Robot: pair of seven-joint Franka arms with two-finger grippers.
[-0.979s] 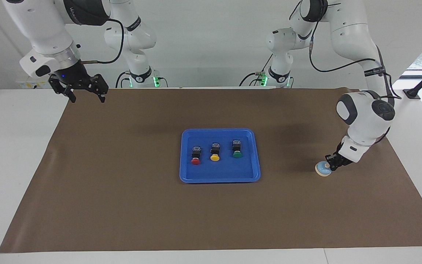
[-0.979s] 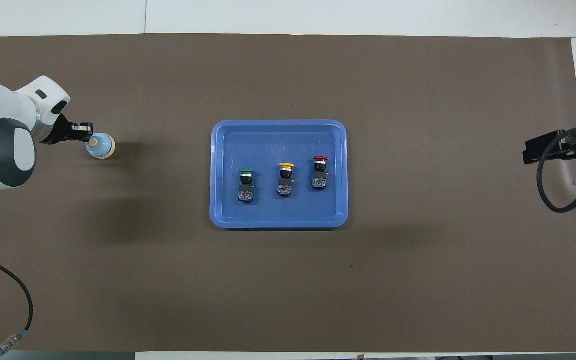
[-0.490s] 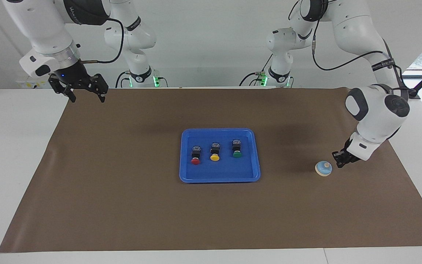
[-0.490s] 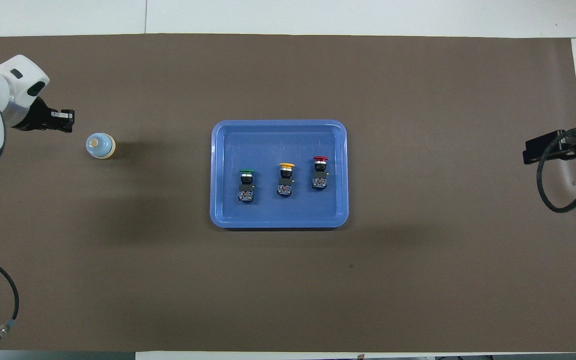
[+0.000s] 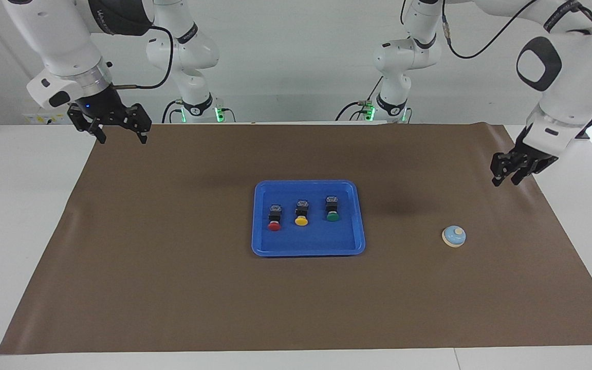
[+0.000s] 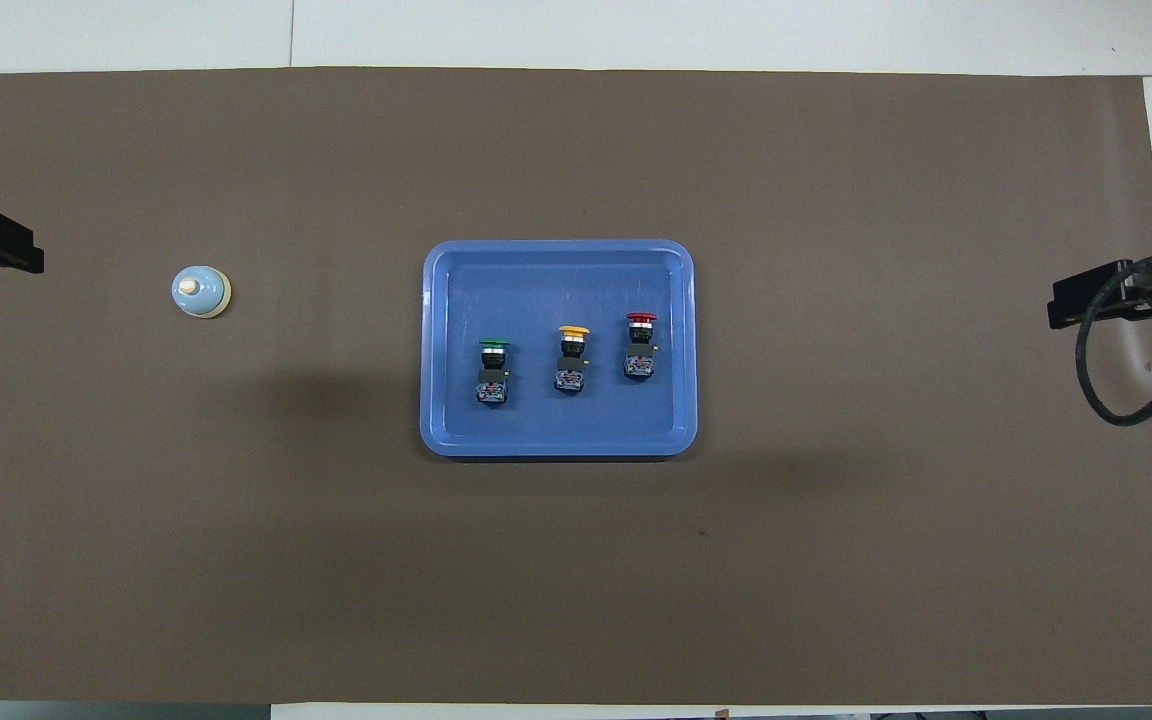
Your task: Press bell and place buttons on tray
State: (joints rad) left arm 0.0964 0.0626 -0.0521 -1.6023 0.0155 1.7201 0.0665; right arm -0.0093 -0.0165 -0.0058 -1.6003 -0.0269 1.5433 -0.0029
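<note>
Three buttons lie in a row on the blue tray (image 5: pixel 308 242) (image 6: pixel 556 280) at the middle of the mat: red (image 5: pixel 274 225) (image 6: pixel 640 320), yellow (image 5: pixel 301 221) (image 6: pixel 573 331) and green (image 5: pixel 333 217) (image 6: pixel 494 345). The light-blue bell (image 5: pixel 454 236) (image 6: pixel 201 292) stands alone on the mat toward the left arm's end. My left gripper (image 5: pixel 505 181) (image 6: pixel 31 258) hangs open and empty over the mat's edge, well apart from the bell. My right gripper (image 5: pixel 122 137) (image 6: pixel 1056 300) waits open and empty, raised over the mat's edge at the right arm's end.
A brown mat (image 5: pixel 172 288) covers most of the white table (image 5: pixel 18 205). A black cable (image 6: pixel 1126 400) loops below the right gripper in the overhead view. Both arm bases stand at the table's edge nearest the robots.
The left gripper has lifted off the bell, drawn back toward its end of the table while rising, and opened its fingers. The bell, tray, buttons and right arm have not moved.
</note>
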